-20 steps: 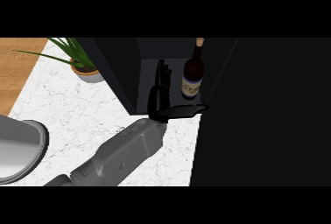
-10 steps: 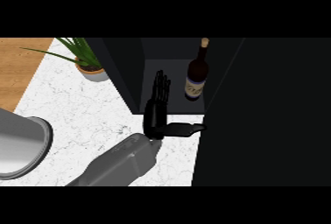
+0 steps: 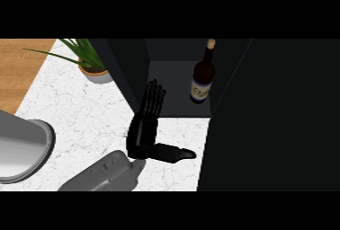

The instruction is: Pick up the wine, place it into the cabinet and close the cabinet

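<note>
head view | left hand point(image 3: 143, 132) flat, fingers straight | beside cabinet point(image 3: 174, 90)

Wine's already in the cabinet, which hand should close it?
Right, probably. Only the left hand is in view: open, fingers straight by the cabinet's left side wall, the wine bottle upright inside and apart from it. The right hand isn't visible.

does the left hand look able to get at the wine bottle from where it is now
Probably yes. The left hand is open, its fingers pointing into the open cabinet, and the wine bottle stands upright just to their right with nothing visible between them.
</note>
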